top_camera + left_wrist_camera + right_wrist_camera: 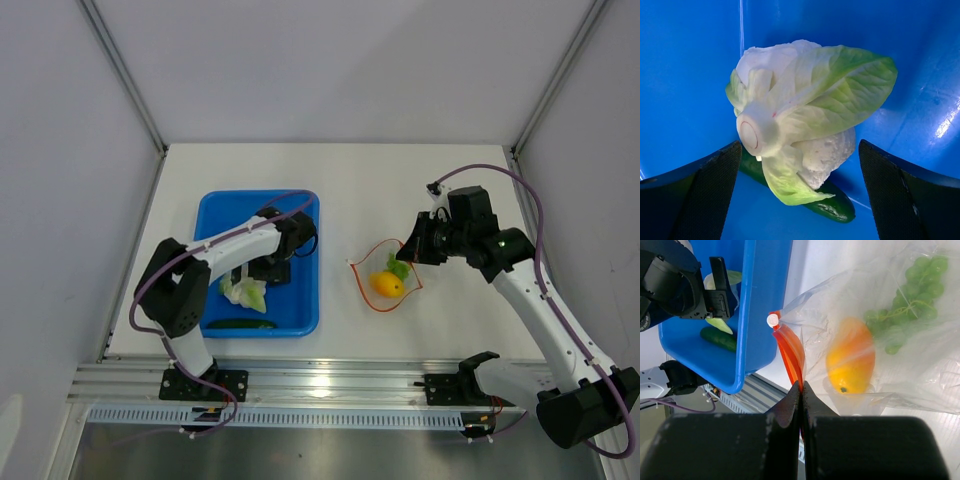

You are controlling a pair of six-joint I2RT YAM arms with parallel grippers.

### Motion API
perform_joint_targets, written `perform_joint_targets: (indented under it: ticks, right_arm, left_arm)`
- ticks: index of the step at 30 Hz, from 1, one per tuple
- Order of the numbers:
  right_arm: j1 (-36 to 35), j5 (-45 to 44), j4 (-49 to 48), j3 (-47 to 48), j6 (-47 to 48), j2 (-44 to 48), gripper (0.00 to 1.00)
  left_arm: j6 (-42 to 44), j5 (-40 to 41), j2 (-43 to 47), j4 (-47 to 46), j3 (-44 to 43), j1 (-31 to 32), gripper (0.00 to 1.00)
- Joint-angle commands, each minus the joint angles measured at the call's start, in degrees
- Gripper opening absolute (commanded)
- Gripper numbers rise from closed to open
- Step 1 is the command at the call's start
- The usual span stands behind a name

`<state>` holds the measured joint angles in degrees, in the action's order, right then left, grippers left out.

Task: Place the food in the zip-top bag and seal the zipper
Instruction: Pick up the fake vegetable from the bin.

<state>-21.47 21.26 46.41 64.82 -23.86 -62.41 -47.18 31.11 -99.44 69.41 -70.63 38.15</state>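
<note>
Right gripper (801,385) is pinched fully closed on the zipper (790,347), bottom centre of the right wrist view. My read: it holds that edge so the bag (815,305) mouth stays lifted and open for loading. In the top view the red strip forms an open loop mid-frame, right of the tray (300,320).

Already in the bag: orange fruit (851,361) mid-frame and grapes (910,295) upper right, both behind the clear plastic.

Left gripper (799,147) is over the tray, jaws spread wide, holding nothing. The cauliflower (805,105) sits centre frame between the two fingers, stem end near the left-frame finger; can't tell if it touches. It looks lined up to close on the cauliflower.

Cucumber (835,205) lies on the tray floor beside the cauliflower, lower centre. Two items are left to load, and the zipper isn't sealed.
</note>
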Motion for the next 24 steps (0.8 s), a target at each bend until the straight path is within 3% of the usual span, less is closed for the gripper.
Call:
perform_joint_targets:
  ticks: [1,11,17,24]
  right_arm:
    - [0.4,-0.3,-0.6,0.0,0.7,0.8,0.00]
    - [0.6,-0.4,-0.8,-1.0,0.7,1.2,0.00]
    - [0.6,-0.4,-1.0,-1.1,0.7,1.0,0.00]
    - [0.7,-0.3,-1.1,-1.0,0.7,0.7,0.00]
  left_arm:
    - [-1.3,0.4,-1.0,-1.3,0.0,0.3,0.99]
    - [1.2,0.8,-3.2,-3.5,-0.1,-0.9,0.95]
    - [3.1,-0.8,-3.0,-5.5,0.6,-1.5,0.82]
    - [4.4,-3.8,-0.6,-8.1,2.0,-1.5,0.33]
